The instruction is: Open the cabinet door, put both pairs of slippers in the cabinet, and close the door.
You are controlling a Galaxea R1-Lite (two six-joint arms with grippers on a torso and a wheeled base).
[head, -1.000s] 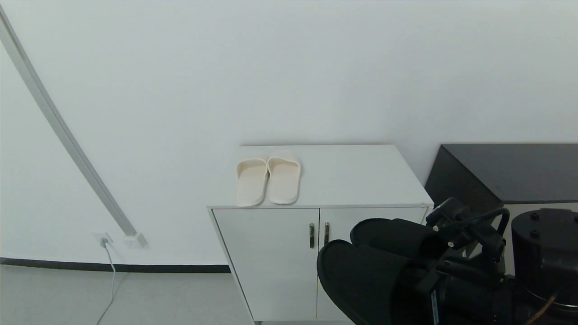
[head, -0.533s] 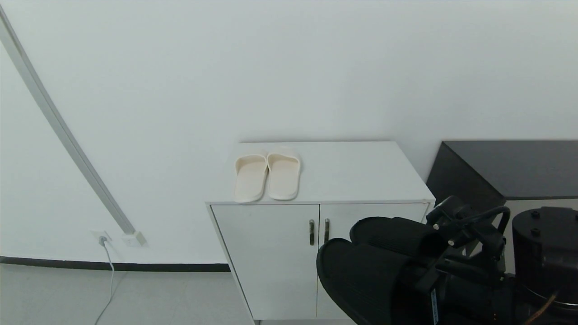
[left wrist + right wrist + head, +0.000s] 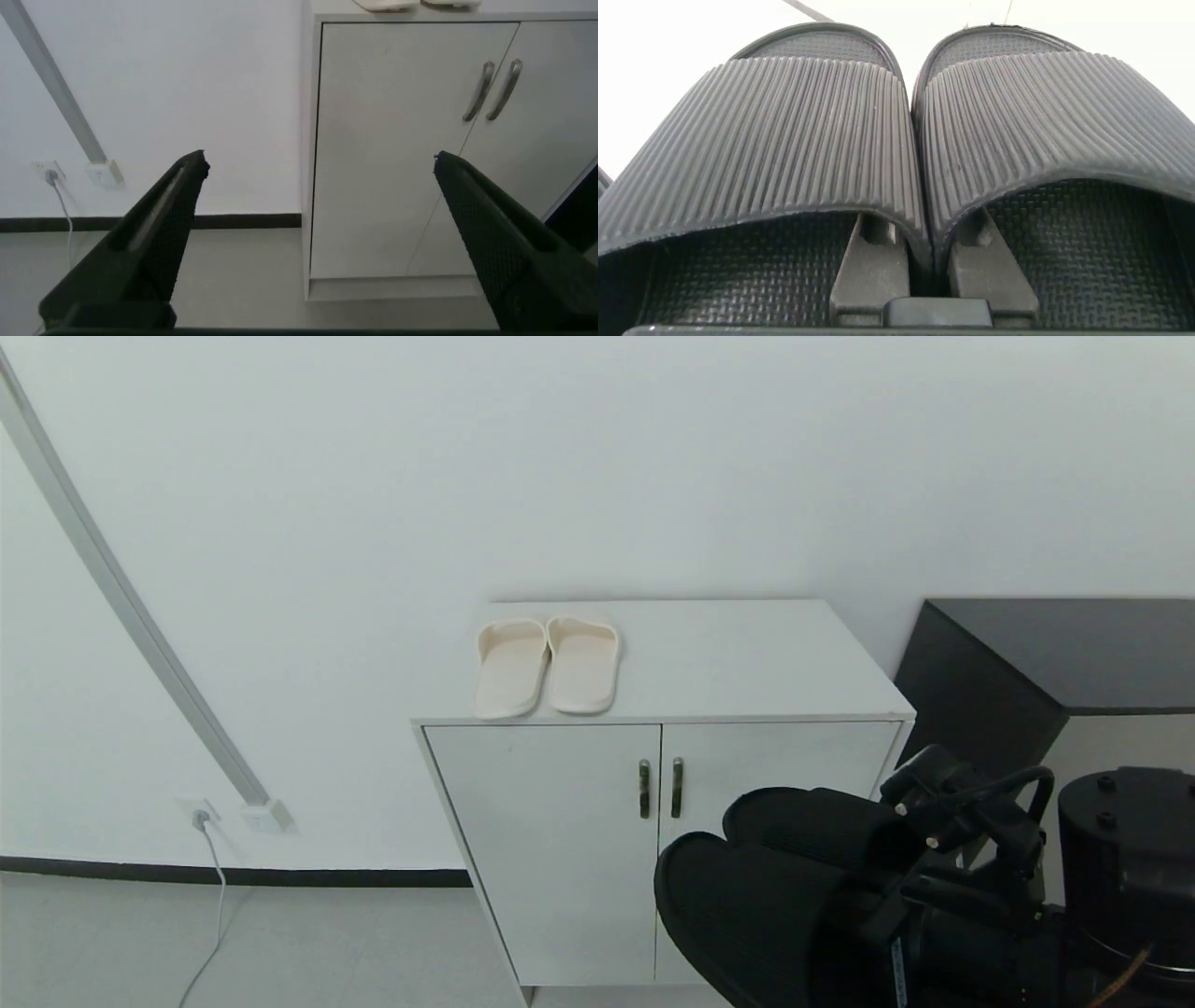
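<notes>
Plainly, the task is barely begun. In the head view the white cabinet (image 3: 766, 663) stands against the far wall with both doors (image 3: 551, 840) shut. Their two dark upright handles (image 3: 644, 789) sit side by side at the middle seam. The cream slippers (image 3: 546, 665) lie as a neat pair on the cabinet's top, towards its left end, with their near ends at the front edge. At near right the right gripper (image 3: 896, 873) holds the black slippers (image 3: 775, 887) low in front of the right-hand door, apart from it. One pair is in hand and nothing is stowed. Opening a door, placing both pairs inside and closing up all appear to be left. A dark table (image 3: 1055, 653) stands to the right of the cabinet.

In the left wrist view the left gripper (image 3: 318, 252) is spread wide and carries nothing. Its two dark fingers (image 3: 140, 252) frame the left door and the handles from some way off. It looks like the free tool for pulling a handle.

In the right wrist view the right gripper (image 3: 926, 280) is clenched on the black slippers (image 3: 822, 121). One finger reaches into each slipper, and together they pinch the adjoining inner walls. The pair sits side by side, with ribbed straps and dimpled footbeds. The material looks soft and is likely to flex in the grip.
</notes>
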